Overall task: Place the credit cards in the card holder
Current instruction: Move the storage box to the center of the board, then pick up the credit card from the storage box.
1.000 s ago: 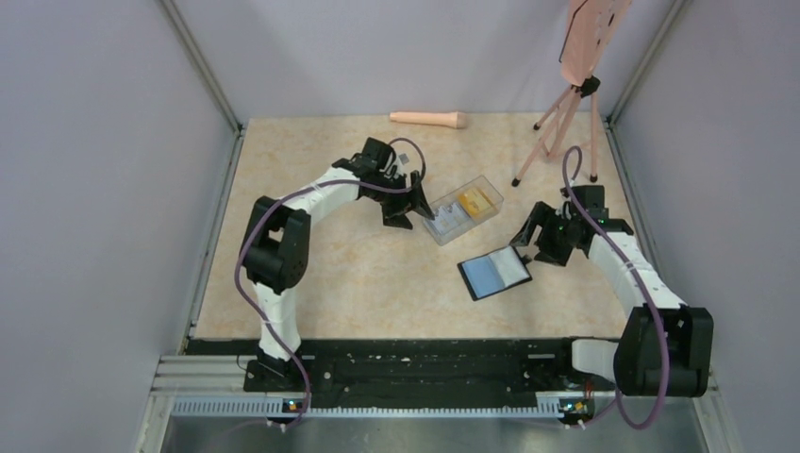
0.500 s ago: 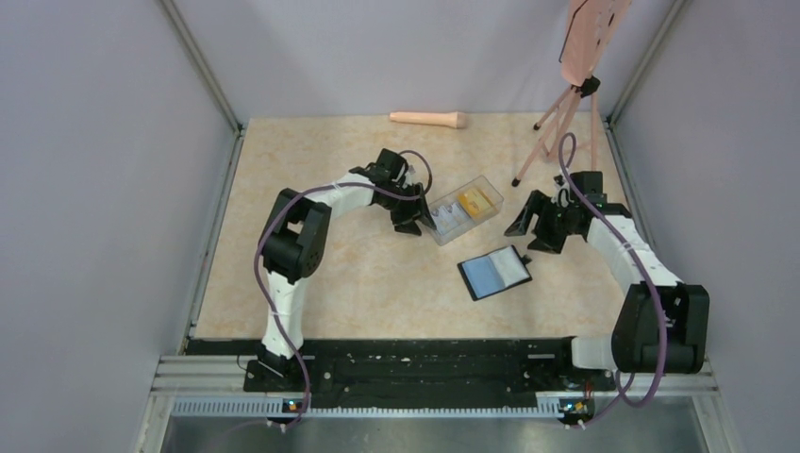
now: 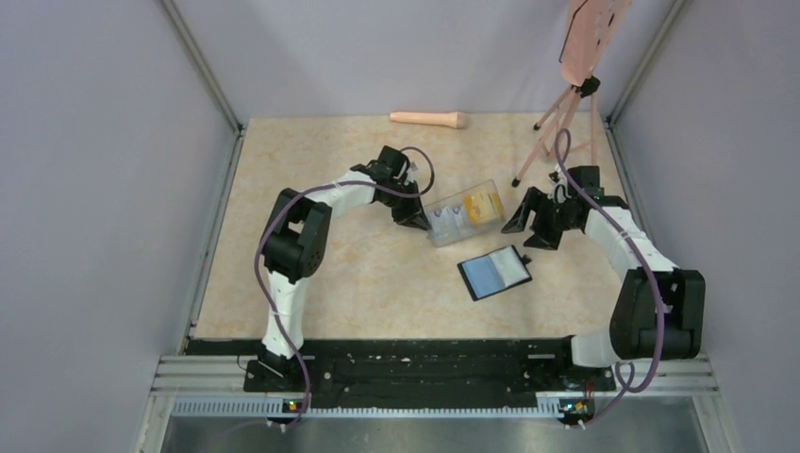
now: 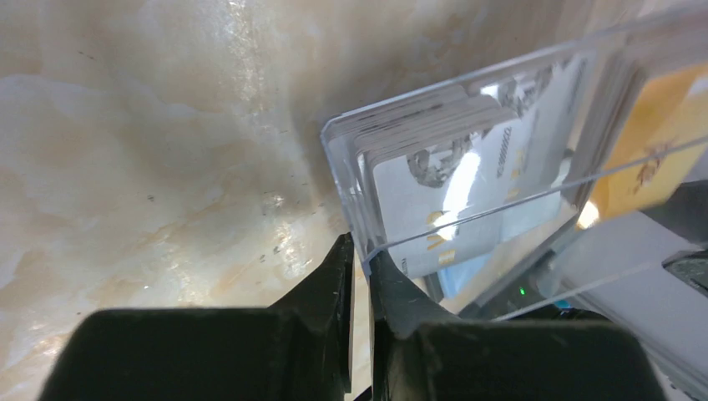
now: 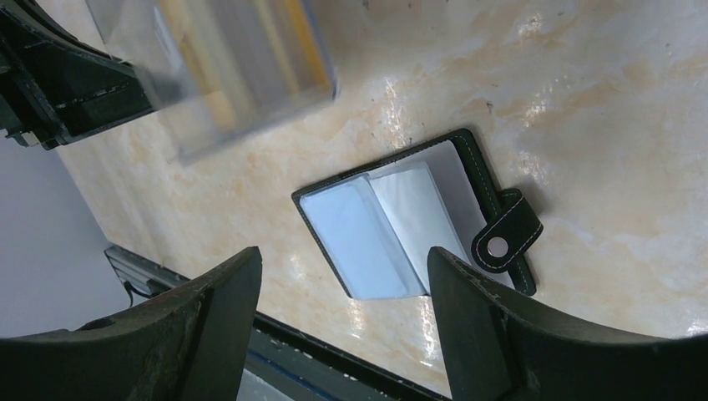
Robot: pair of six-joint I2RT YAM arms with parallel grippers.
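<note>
Overhead view w/ two wrist close-ups. The left gripper (image 4: pixel 359 271) is clenched on the thin left end wall of a clear plastic box (image 3: pixel 462 211), mid-table. The credit cards (image 4: pixel 455 171) stand stacked inside it, grey-white ones nearest the pinched wall, yellow-orange ones further right. The box looks tipped up off the table (image 3: pixel 321 274), though that is hard to confirm. The card holder (image 3: pixel 494 274) lies open and flat, near and slightly right of the box, blue-grey pockets up. Likely step: steadying or tilting the box so cards can be taken out. Doing it well probably means a firm pinch, a slow tilt, no cards spilling. The left arm bends at the elbow, reaching right, wrist angled down. The right arm stretches far and left; the right gripper (image 5: pixel 342 267) hangs released, fingers wide, just right of the box, over the holder.
</note>
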